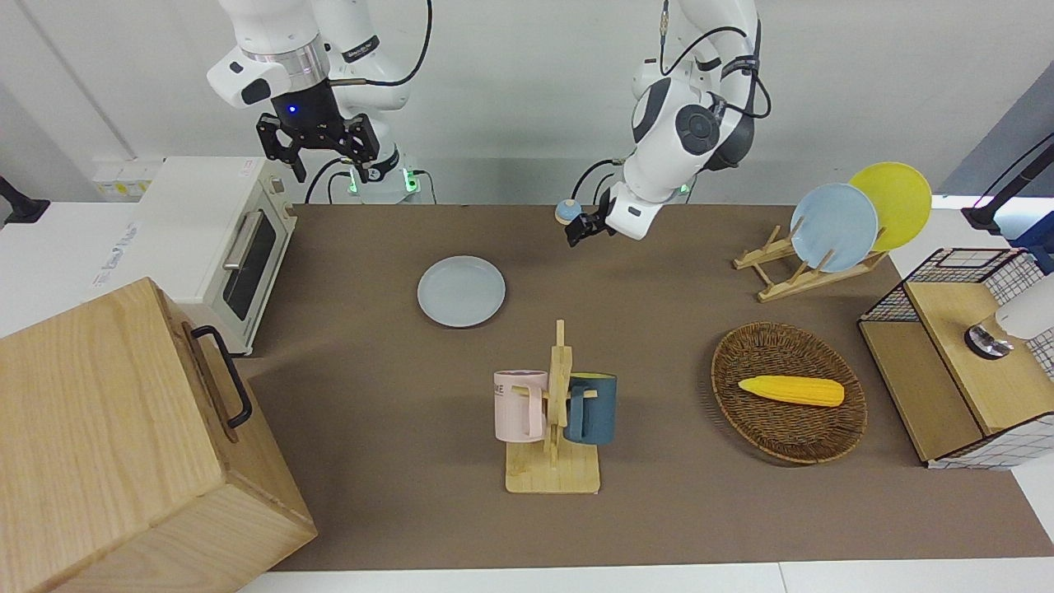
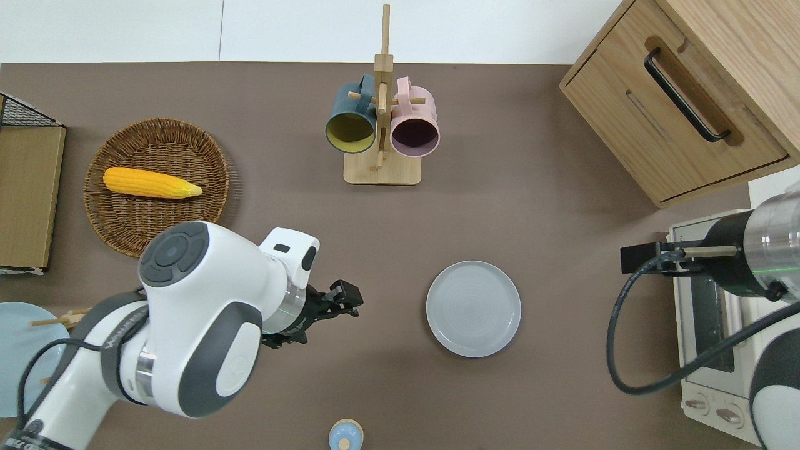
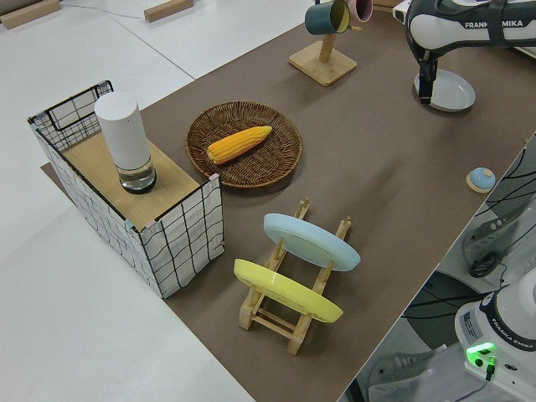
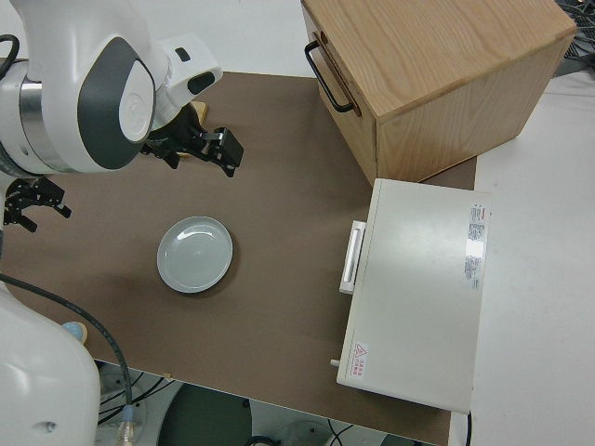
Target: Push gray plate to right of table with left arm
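Bare table lies between gray plate and toaster oven.

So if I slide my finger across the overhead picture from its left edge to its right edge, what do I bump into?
light-blue plate → wicker basket with the corn → left gripper → mug rack → gray plate → wooden cabinet → toaster oven

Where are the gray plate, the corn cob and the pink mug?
gray plate (image 2: 473, 309), overhead view, middle of its flat center.
corn cob (image 2: 152, 183), overhead view, middle of the cob.
pink mug (image 1: 519, 406), front view, its outer side wall.
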Robot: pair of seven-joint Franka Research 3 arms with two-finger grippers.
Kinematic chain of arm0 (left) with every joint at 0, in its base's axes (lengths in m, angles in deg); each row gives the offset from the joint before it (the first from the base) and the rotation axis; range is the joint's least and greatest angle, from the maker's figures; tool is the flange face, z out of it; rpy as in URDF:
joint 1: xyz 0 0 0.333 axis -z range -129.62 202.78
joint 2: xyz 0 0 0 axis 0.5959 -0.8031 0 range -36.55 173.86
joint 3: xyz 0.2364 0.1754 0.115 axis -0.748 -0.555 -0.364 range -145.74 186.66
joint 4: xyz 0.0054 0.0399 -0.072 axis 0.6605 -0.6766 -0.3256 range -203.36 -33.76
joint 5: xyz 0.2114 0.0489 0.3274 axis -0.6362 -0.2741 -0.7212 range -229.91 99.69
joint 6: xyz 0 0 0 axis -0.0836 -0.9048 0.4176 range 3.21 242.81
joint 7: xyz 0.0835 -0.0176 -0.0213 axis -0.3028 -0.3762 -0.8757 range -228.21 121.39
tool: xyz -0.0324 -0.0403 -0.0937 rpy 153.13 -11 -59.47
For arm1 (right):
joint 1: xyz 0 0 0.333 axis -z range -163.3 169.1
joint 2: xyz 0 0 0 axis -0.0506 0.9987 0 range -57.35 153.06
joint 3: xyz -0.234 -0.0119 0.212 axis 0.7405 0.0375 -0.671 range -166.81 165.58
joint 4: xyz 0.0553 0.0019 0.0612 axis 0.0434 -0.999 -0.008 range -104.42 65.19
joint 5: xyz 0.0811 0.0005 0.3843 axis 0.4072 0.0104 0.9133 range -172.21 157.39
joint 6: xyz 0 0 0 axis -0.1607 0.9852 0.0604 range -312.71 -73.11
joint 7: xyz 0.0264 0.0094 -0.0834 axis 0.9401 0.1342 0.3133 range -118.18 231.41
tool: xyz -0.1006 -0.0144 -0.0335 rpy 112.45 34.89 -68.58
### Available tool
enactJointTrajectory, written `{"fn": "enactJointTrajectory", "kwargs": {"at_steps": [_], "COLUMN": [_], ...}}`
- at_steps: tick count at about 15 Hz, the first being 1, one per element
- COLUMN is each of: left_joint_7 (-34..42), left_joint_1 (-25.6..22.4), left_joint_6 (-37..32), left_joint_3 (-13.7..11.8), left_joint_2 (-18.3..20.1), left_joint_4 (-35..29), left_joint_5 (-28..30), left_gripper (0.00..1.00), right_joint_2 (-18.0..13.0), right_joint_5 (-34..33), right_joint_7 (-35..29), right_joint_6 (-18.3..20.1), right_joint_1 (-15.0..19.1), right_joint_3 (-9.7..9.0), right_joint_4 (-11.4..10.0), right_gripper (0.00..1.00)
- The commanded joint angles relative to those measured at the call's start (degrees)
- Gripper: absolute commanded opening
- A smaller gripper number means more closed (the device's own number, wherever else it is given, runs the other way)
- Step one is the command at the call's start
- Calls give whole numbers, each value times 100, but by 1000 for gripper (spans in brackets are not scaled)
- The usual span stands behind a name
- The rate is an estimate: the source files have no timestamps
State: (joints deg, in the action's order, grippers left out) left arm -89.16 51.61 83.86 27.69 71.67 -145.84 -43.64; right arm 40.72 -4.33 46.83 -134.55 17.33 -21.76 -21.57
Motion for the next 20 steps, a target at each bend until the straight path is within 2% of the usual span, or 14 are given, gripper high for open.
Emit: {"fn": "enactJointTrajectory", "kwargs": {"at_steps": [1,3,5,9,11,16,20], "left_joint_7": [778,1253,1666,2659,3046,3092,3101], "left_joint_1": [-342,-439,-597,-826,-914,-1090,-1134], "left_joint_6": [-766,-1065,-1372,-1435,-1618,-1866,-1796], "left_joint_3": [-282,-432,-450,-546,-582,-582,-582], "left_joint_2": [23,23,50,348,357,331,314], "left_joint_4": [459,731,1022,1093,1381,2208,2262], "left_joint_5": [-275,-703,-1187,-1926,-2059,-2059,-2051], "left_gripper": [1000,1000,1000,1000,1000,1000,1000], "right_joint_2": [-157,-157,-157,-157,-157,-157,-157], "right_joint_5": [123,123,123,123,123,123,123], "right_joint_7": [-67,-58,-58,-58,-58,-58,-58], "right_joint_6": [-2,-2,-2,-2,-2,-2,-2], "right_joint_1": [139,139,139,139,139,139,139], "right_joint_3": [-83,-83,-83,-83,-83,-83,-83], "right_joint_4": [-156,-156,-156,-156,-156,-156,-156], "right_gripper": [996,996,996,996,996,994,996]}}
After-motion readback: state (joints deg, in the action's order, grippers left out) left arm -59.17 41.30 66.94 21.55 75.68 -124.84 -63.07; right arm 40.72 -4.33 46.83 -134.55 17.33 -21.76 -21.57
